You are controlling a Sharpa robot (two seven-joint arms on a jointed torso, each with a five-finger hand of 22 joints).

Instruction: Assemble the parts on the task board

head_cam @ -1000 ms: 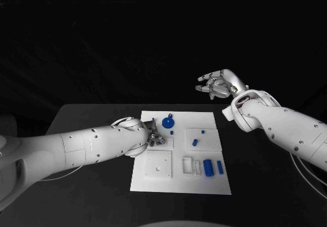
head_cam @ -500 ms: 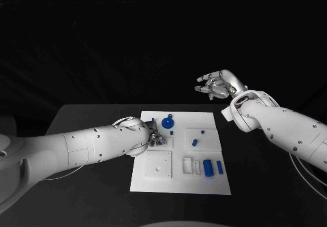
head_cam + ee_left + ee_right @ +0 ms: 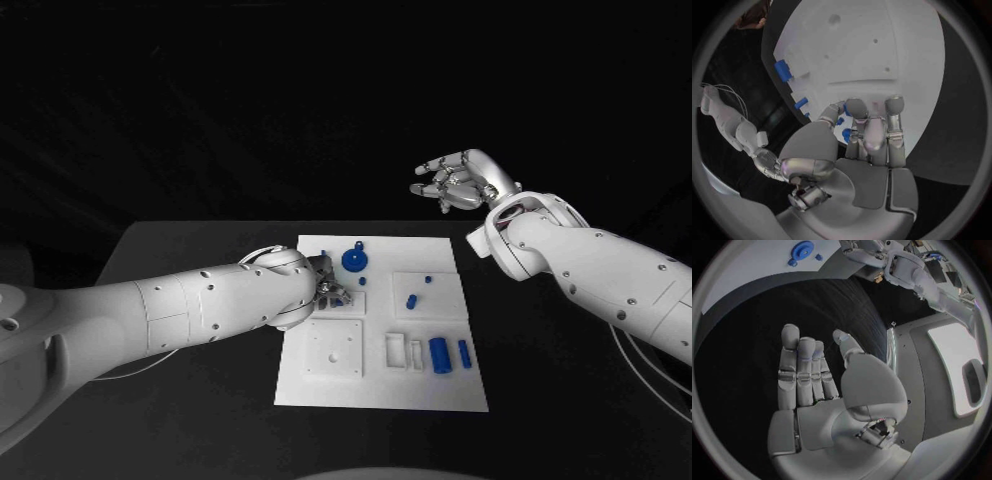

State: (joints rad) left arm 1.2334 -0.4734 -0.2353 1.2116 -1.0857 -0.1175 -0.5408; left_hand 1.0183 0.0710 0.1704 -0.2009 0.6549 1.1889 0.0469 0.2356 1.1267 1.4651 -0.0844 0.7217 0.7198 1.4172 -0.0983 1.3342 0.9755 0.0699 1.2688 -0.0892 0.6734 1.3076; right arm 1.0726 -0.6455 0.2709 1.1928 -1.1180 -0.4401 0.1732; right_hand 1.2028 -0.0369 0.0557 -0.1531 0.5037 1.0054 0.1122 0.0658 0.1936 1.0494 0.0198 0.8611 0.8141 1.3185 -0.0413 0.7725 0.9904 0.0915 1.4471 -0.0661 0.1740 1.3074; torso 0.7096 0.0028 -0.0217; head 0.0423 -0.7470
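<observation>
The left hand (image 3: pixel 329 288) rests low on the task board (image 3: pixel 382 395), fingers curled at a small blue part (image 3: pixel 846 134); whether it grips it, I cannot tell. The right hand (image 3: pixel 459 180) hangs beyond the table's far edge, fingers loosely extended, holding nothing.

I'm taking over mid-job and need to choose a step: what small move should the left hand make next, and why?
Probably make sure the small blue part is pinched at the left hand's fingertips and seat it in the white block. The hand sits low over the task board, fingers curled at the small blue part, though I cannot tell whether it grips it, while the right hand hangs open, away from the board.
</observation>
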